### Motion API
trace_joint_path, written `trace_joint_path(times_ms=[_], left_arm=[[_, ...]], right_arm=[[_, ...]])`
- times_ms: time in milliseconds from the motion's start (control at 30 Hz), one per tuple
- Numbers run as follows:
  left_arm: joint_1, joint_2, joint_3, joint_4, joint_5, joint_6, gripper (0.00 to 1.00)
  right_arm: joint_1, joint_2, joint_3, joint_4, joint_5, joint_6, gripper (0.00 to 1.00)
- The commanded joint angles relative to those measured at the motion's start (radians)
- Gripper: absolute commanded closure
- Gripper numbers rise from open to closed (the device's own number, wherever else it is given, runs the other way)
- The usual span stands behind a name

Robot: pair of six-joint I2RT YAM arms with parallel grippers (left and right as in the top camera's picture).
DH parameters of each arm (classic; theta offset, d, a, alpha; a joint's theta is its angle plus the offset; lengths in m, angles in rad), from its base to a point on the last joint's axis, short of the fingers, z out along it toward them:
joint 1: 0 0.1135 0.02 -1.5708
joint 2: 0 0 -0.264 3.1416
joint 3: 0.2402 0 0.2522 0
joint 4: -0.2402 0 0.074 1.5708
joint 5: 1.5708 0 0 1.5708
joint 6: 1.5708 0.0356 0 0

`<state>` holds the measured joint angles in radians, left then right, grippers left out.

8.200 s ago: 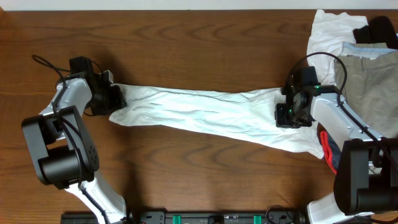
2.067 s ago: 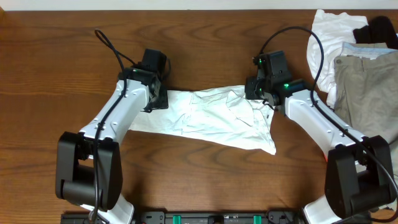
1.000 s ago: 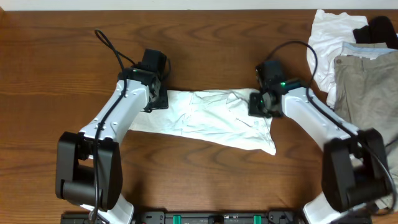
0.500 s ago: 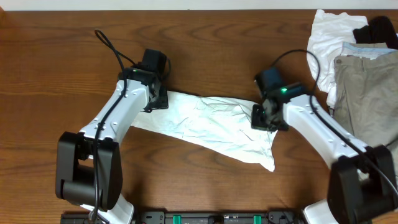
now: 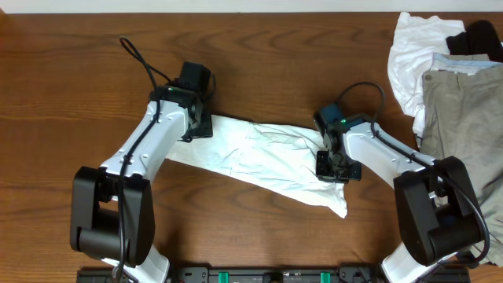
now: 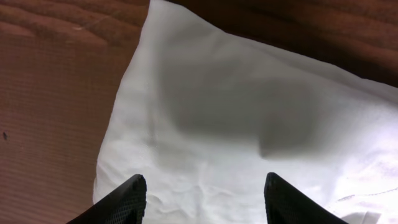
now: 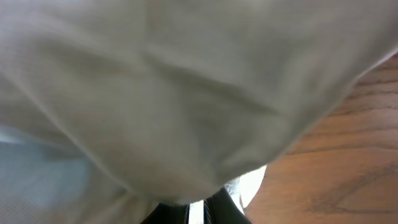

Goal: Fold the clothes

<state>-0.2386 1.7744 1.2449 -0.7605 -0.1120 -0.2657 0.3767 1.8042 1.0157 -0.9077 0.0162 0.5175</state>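
Movement is only in the right gripper (image 5: 336,167), which, pinching the white garment (image 5: 259,161) lying on the table (image 5: 71,55), has dragged that end nearer, while the left gripper (image 5: 200,126) waits open above the other end; folding looks unfinished.

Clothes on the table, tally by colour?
White: 2 (spread garment, crumpled piece)
Khaki: 1 (trousers)
Black: 1 (black piece)
Total: 4
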Motion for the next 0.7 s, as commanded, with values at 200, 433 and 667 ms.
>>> trace_joint_path(times_ms=[200,433,667], left_arm=[[0.0,0.001,0.015,-0.006,-0.004,-0.01,0.39],[0.0,0.001,0.015,-0.006,-0.004,-0.01,0.39],[0.0,0.001,0.015,-0.013,-0.004,-0.01,0.39]], right_arm=[[-0.005,-0.169,0.084,-0.106,0.082,-0.024,0.89],[-0.006,-0.291,0.085,-0.182,0.082,-0.028,0.82],[-0.066,-0.28,-0.01,-0.15,-0.024,0.001,0.86]])
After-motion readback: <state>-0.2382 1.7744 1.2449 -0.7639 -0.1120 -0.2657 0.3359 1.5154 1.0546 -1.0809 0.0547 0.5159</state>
